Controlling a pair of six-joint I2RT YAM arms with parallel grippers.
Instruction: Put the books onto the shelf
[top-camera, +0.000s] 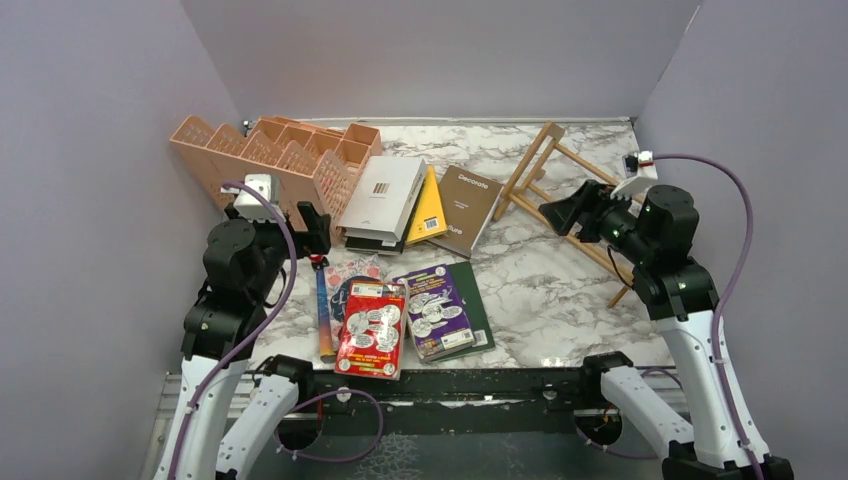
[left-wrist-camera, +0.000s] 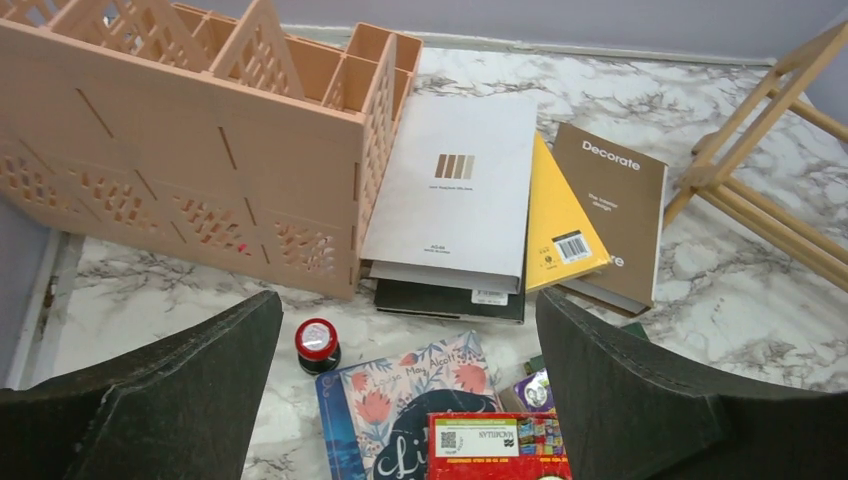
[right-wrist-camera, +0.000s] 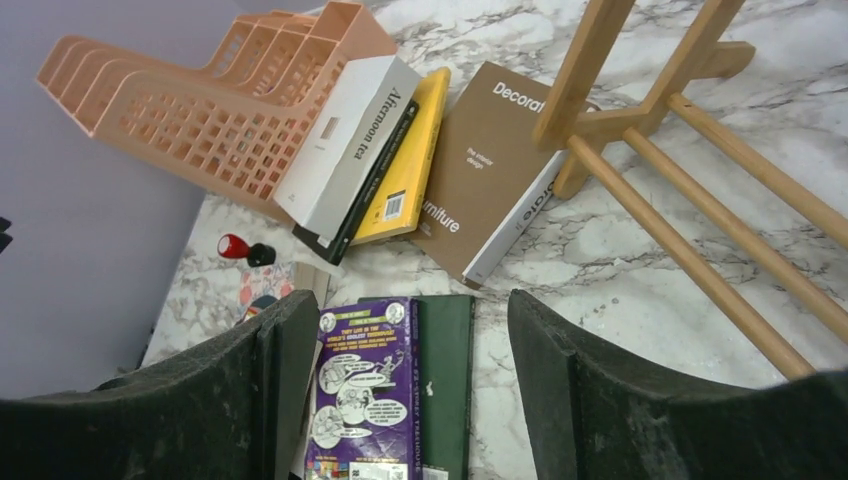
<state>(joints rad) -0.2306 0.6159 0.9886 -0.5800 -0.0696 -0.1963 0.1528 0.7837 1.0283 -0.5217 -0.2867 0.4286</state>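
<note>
So the left gripper (left-wrist-camera: 407, 300) and right gripper (right-wrist-camera: 410, 300) both gape wide, holding nothing. Mixed-colour books (top-camera: 380, 190) lie scattered on the marble counter (top-camera: 560, 290), with the light-wood slatted shelf (top-camera: 528, 165) at 1 o'clock.

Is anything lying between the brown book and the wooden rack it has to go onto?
Nothing visible does. The brown book lies right beside the rack, and no other thing sits between them.

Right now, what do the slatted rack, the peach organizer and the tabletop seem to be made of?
Rack: pale wood, matte, apparently unvarnished; grain lines and round dowels show. Organizer: plastic, matte peach; moulded lattice walls of one even colour. Tabletop: white marble look with grey veins, faint sheen; real stone or printed laminate, cannot tell.
</note>
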